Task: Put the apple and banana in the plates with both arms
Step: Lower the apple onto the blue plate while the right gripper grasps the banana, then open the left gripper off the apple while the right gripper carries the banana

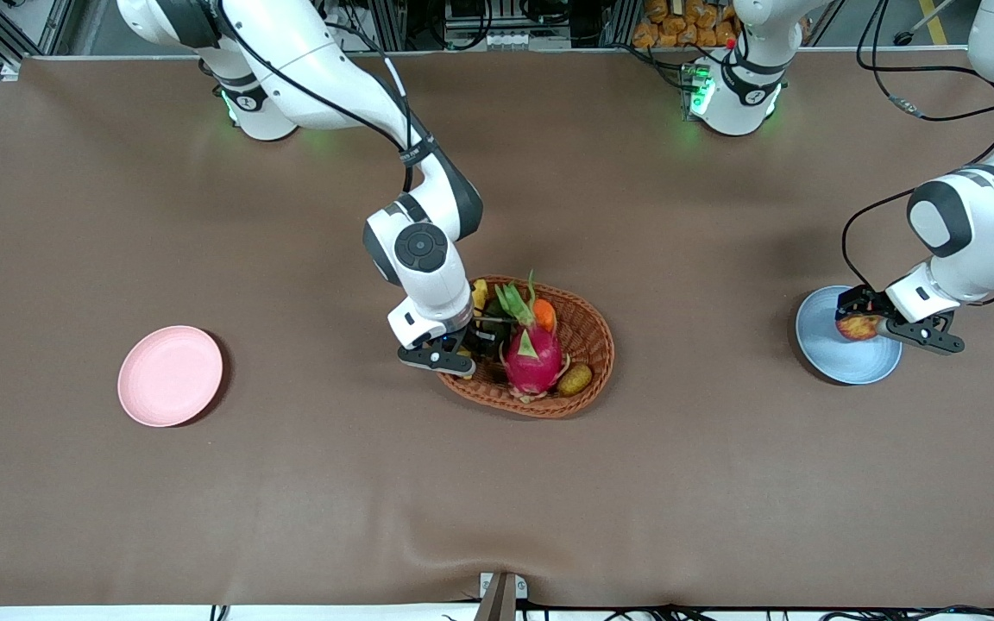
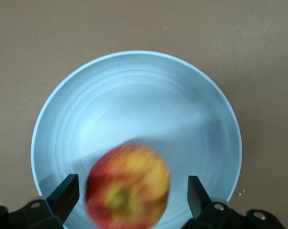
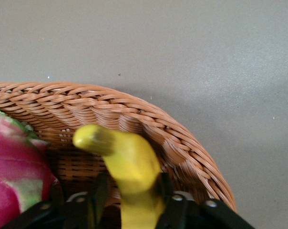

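Pink plate (image 1: 170,375) bare; right tool (image 3: 129,200) closes on banana (image 3: 129,162), tip toward basket (image 3: 149,124) rim.

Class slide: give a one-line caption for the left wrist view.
The open left pincer lets the apple go over the light blue plate.

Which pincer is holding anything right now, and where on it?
Neither yet. The right pincer, in the basket, is closing on the banana around its body, below the free tip. The left pincer stands open over the blue plate; the apple is loose between its fingers.
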You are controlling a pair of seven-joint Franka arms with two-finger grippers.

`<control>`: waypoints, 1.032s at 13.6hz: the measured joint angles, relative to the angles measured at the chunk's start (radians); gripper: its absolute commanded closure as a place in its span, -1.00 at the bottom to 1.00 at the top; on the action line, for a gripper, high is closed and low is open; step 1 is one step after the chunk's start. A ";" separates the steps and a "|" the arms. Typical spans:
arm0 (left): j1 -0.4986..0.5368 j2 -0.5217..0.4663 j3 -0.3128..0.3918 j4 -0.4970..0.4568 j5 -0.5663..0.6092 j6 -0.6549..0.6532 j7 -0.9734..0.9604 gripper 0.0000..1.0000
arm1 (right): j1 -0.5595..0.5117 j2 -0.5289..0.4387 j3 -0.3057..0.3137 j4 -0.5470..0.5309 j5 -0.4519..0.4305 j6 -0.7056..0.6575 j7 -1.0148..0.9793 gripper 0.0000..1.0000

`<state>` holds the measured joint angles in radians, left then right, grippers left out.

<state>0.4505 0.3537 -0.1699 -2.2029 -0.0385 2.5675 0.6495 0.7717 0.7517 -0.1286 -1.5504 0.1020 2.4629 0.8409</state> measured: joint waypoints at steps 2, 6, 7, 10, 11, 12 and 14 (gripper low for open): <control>0.000 0.000 -0.003 0.011 0.000 0.001 0.000 -1.00 | 0.000 0.000 -0.001 0.002 -0.001 -0.001 0.001 0.74; -0.001 -0.001 -0.026 0.074 0.000 -0.005 0.000 -1.00 | -0.003 -0.018 -0.012 0.025 -0.001 -0.038 0.002 0.73; -0.001 -0.001 -0.032 0.100 0.000 -0.026 0.000 -1.00 | -0.009 -0.037 -0.016 0.036 -0.001 -0.065 0.002 0.72; -0.001 -0.005 -0.037 0.211 0.000 -0.168 0.000 -1.00 | -0.051 -0.140 -0.021 0.053 -0.001 -0.205 -0.009 0.72; -0.001 -0.006 -0.038 0.248 0.000 -0.215 0.000 -1.00 | -0.067 -0.184 -0.021 0.054 -0.001 -0.270 -0.028 0.72; -0.003 -0.007 -0.038 0.280 0.000 -0.255 0.000 -1.00 | -0.087 -0.228 -0.022 0.053 -0.001 -0.334 -0.057 0.72; -0.008 -0.008 -0.041 0.324 0.000 -0.313 0.000 -1.00 | -0.138 -0.308 -0.023 0.025 -0.001 -0.408 -0.158 0.72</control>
<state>0.4426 0.3458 -0.2110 -1.8785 -0.0386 2.2544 0.6495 0.6338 0.4441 -0.1514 -1.5251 0.1009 2.0546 0.6833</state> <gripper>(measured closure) 0.000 0.648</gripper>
